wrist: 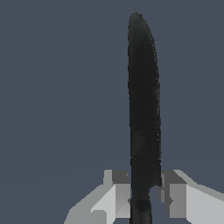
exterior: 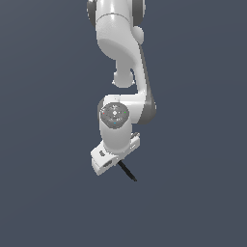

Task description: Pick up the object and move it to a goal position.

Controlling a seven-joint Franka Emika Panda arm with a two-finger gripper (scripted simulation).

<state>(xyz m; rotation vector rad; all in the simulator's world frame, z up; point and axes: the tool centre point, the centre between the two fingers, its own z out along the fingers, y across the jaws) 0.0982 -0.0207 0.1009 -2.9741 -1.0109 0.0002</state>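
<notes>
— One arm (exterior: 120, 62) fills your exterior view, hanging down from the top edge over a bare grey floor (exterior: 43, 193). See how the wrist is tilted? That cants the gripper (exterior: 117, 163) toward the exterior view's right.

— And the gripper itself, what is it doing?

— Your wrist view answers that: the two fingers (wrist: 116, 192) are pinching the object (wrist: 143, 100), one on each side of its lower part, where the dark blade narrows to a handle. Gripping near that end leaves most of the length free, so it juts well out past the fingertips.

— Where does that put the object in the wide shot?

— You'll find it as a thin black sliver (exterior: 127, 171) poking out below the white hand, slanting down toward the exterior view's right. Whether the tip touches the floor, you can't tell from here. No goal marker shows, so I'd judge you're in the carrying phase.
</notes>
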